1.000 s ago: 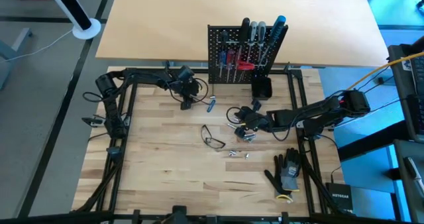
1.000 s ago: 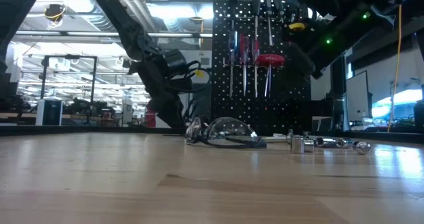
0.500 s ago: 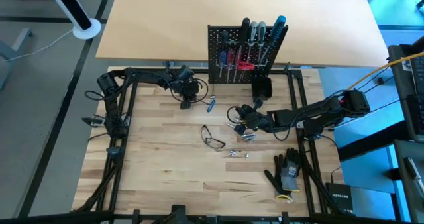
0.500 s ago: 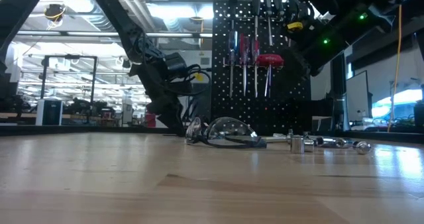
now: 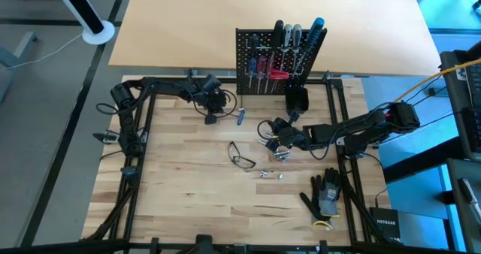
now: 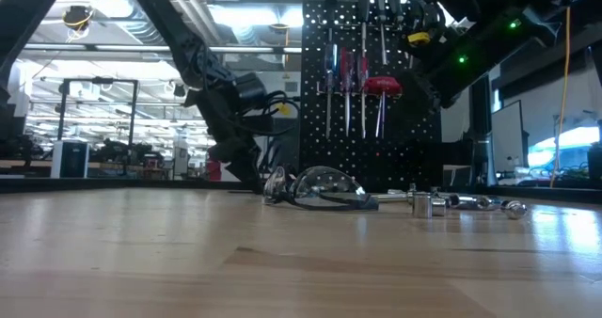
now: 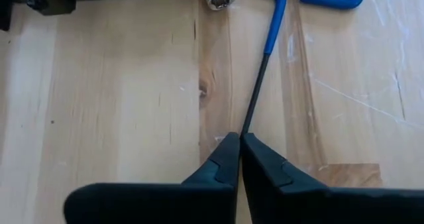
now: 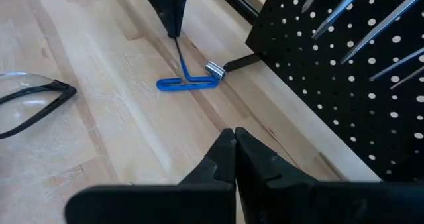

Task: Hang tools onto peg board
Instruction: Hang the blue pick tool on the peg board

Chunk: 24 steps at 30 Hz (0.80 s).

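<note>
two grippers clenched: left gripper (image 7: pixel 238 139) pinches thin shaft of blue-handled tool (image 7: pixel 270 32) on bench (image 7: pixel 119 105), frame centre; right gripper (image 8: pixel 234 132) empty. peg board (image 5: pixel 274 58) upper centre, holding screwdrivers.

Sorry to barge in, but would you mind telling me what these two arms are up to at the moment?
The left pincer has shut on the thin shaft of a blue-handled hex key lying flat on the table near the peg board, which already holds several screwdrivers. The right pincer is shut, empty, waiting by the safety glasses.
</note>
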Available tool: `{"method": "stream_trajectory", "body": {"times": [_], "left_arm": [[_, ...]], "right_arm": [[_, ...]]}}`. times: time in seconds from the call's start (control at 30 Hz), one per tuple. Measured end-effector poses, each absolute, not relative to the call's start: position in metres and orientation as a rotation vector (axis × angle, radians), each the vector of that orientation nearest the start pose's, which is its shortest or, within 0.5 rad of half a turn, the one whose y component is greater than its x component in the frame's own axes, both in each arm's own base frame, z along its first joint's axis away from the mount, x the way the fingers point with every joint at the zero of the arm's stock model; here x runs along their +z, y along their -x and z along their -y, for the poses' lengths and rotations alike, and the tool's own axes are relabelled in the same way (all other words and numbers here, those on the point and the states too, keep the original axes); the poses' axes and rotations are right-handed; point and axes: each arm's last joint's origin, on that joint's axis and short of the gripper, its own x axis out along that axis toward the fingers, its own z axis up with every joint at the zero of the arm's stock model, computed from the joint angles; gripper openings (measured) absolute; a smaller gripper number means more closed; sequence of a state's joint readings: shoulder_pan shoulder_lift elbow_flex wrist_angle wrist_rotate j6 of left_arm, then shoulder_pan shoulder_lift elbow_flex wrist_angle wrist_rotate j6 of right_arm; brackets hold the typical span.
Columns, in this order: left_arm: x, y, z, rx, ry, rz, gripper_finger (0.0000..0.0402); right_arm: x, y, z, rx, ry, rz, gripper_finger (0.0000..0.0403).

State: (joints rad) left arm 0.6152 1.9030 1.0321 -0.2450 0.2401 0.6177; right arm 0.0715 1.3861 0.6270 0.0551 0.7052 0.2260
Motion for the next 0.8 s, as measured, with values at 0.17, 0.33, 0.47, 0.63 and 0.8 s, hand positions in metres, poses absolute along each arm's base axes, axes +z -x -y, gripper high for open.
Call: {"method": "stream_trajectory", "body": {"times": [0.17, 0.33, 0.47, 0.63, 0.8], "left_arm": [[0.131, -0.293, -0.184, -0.008, -0.105, -1.073, 0.0001], [0.152, -0.293, -0.166, -0.049, -0.118, -1.056, 0.0001], [0.163, -0.295, -0.151, -0.062, -0.133, -1.060, 0.0000], [0.180, -0.299, -0.136, -0.053, -0.167, -1.018, 0.0000], [0.200, -0.300, -0.120, -0.050, -0.183, -0.953, 0.0000]], "right_arm": [[0.180, -0.260, 0.000, -0.675, 0.060, -0.587, 0.0001], [0.180, -0.260, 0.000, -0.665, 0.056, -0.590, 0.0001], [0.179, -0.260, 0.000, -0.652, 0.051, -0.593, 0.0001], [0.179, -0.260, -0.001, -0.644, 0.045, -0.594, 0.0001], [0.179, -0.260, -0.001, -0.626, 0.036, -0.598, 0.0001]]}}
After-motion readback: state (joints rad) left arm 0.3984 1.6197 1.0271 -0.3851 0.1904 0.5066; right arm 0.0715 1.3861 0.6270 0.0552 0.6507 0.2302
